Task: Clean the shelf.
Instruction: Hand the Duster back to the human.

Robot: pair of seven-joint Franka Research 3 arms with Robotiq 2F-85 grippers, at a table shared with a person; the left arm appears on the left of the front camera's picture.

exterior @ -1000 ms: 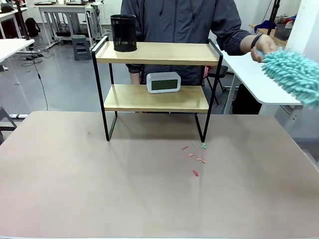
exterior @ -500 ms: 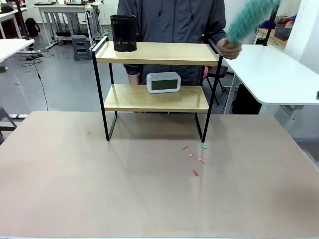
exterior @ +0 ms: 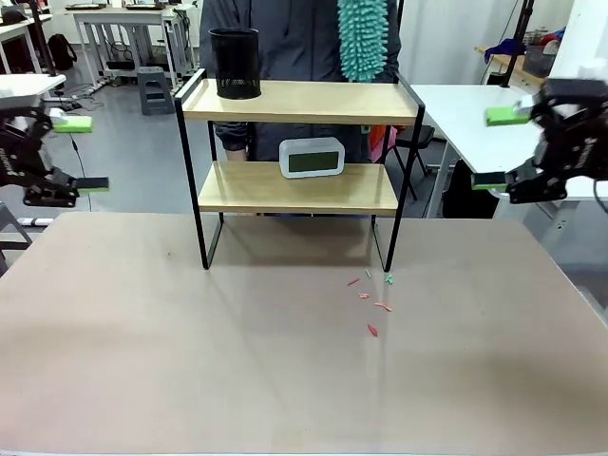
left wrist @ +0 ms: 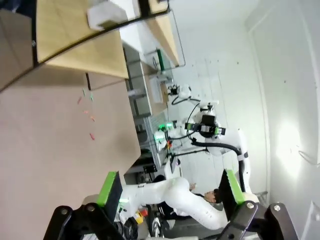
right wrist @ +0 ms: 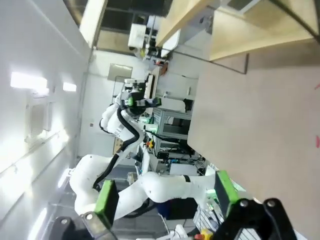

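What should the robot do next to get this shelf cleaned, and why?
Probably bring the left gripper, open and empty, toward the black cup on the shelf, to lift it off. The cup and the clock occupy the boards while the person holds the duster above the top board.

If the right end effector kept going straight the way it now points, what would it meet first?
Probably nothing close. The right end effector, open, points across the table toward the left end effector, passing in front of the shelf; depth is unclear, so the shelf's frame cannot be ruled out.
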